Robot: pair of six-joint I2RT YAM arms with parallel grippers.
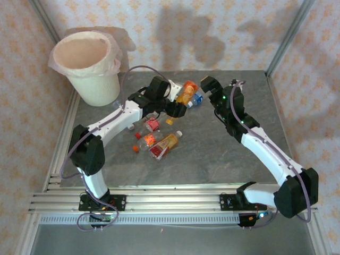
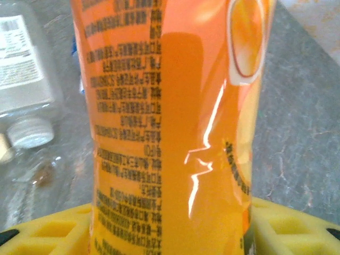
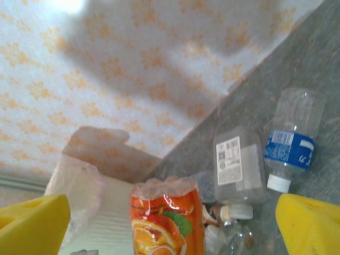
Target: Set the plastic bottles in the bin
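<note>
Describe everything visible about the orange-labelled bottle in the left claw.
The orange bottle is clear plastic wrapped in a glossy orange sleeve with black small print and an orange-fruit picture. Its exposed end looks crinkled. The left claw grips it between its yellow fingers. The bottle appears to be lifted off the grey table, above other bottles.

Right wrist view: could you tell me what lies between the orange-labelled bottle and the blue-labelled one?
In the right wrist view, a clear white-labelled bottle lies between the orange-labelled bottle and the blue-labelled bottle.
</note>
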